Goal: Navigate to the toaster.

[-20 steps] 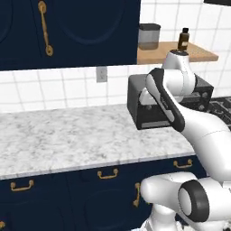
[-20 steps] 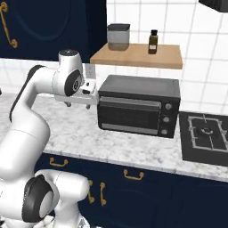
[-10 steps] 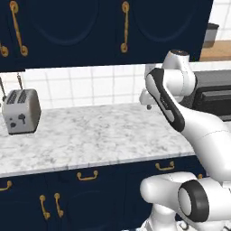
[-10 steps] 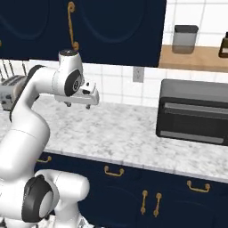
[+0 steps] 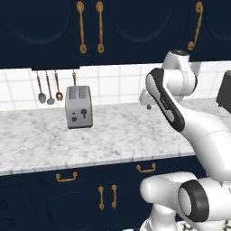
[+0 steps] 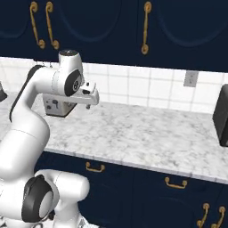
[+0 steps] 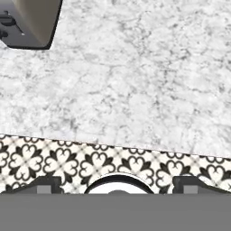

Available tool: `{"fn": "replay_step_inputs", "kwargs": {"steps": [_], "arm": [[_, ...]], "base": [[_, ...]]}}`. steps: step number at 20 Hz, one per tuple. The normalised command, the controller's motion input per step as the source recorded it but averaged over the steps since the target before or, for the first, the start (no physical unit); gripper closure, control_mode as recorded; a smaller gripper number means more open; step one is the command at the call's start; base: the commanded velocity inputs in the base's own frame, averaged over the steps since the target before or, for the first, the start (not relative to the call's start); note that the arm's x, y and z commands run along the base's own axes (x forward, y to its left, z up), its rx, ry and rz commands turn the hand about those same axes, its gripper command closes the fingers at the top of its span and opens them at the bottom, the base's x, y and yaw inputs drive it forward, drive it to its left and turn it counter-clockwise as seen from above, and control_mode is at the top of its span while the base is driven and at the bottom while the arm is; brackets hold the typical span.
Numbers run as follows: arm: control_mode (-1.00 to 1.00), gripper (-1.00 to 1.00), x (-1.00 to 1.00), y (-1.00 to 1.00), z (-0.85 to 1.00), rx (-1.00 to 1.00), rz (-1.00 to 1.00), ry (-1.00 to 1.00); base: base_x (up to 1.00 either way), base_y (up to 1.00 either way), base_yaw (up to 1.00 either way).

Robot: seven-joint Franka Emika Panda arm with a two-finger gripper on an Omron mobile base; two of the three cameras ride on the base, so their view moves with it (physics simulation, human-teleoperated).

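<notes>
Now toaster [image 5: 79,107] nearer centre on marble counter [image 5: 122,135], oven seemingly mostly gone

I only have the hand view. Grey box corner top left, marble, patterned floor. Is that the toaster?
Observer: Yes. In the left base view the toaster stands upright on the counter, two slots on top, lever and knob on the end facing us.
Operator: Anything near it?
Observer: Utensils hang on the tiled wall just to its left.
Operator: Is the arm over it?
Observer: No. In the right base view the gripper sits off to one side, with the toaster partly hidden behind the arm.
Operator: Fingers open?
Observer: Yes, wide apart in the hand view.
</notes>
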Motion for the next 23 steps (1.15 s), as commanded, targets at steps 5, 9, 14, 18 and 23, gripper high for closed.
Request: {"fn": "replay_step_inputs", "kwargs": {"steps": [5,9,14,18,23], "arm": [[1.0,-1.0,0.0,0.0,0.0,0.0,0.0,0.0],[1.0,-1.0,0.0,0.0,0.0,0.0,0.0,0.0],[1.0,-1.0,0.0,0.0,0.0,0.0,0.0,0.0],[1.0,-1.0,0.0,0.0,0.0,0.0,0.0,0.0],[1.0,-1.0,0.0,0.0,0.0,0.0,0.0,0.0]], "base": [[-0.16,1.0,0.03],[-0.04,1.0,0.01],[0.0,0.09,0.0],[0.19,0.0,0.0],[0.58,0.0,0.0]]}}
